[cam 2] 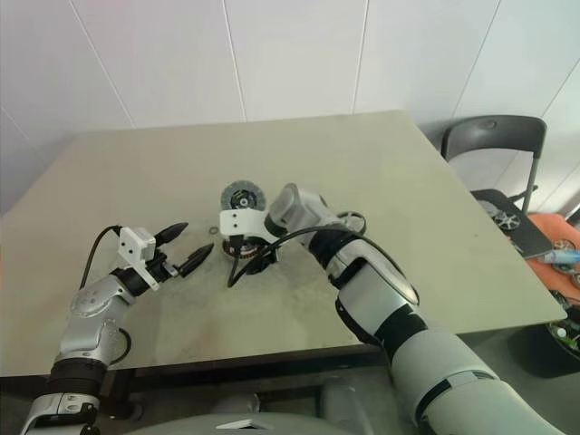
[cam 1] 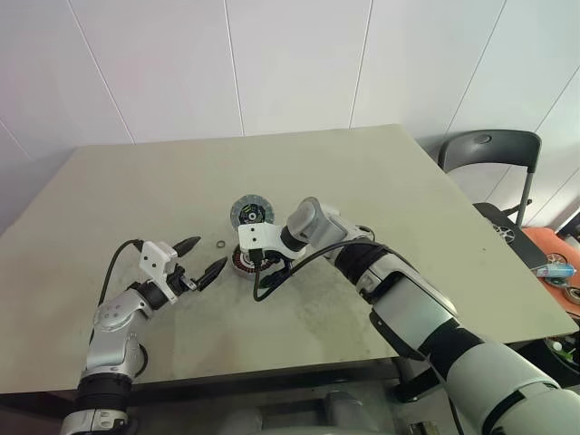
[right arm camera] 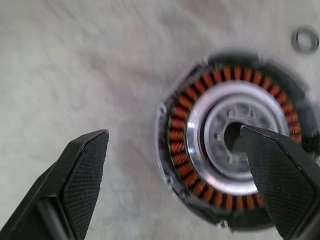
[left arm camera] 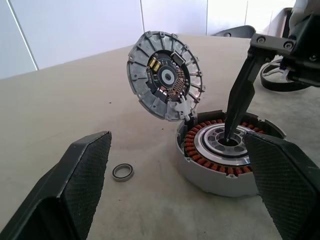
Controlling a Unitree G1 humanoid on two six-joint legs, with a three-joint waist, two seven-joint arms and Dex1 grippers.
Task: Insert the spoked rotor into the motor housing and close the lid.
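Note:
The motor housing [left arm camera: 220,172] sits mid-table, a grey cup with copper windings around a silvery centre. The lid [left arm camera: 165,75] stands tilted on edge at the housing's far rim, its inner face with green board showing. My right gripper [right arm camera: 173,132] is open and points down over the housing. One finger [left arm camera: 239,100] has its tip in the centre bore; the other hangs over the bare table outside the rim. My left gripper [cam 1: 211,252] is open and empty, level, just left of the housing. The spoked rotor [cam 2: 352,220] lies on the table behind my right forearm, partly hidden.
A tiny plain ring [left arm camera: 122,172] lies on the table [cam 1: 136,199] between my left gripper and the lid. A black folding chair [cam 1: 494,149] stands past the table's right edge, with cluttered items [cam 1: 557,272] beyond it.

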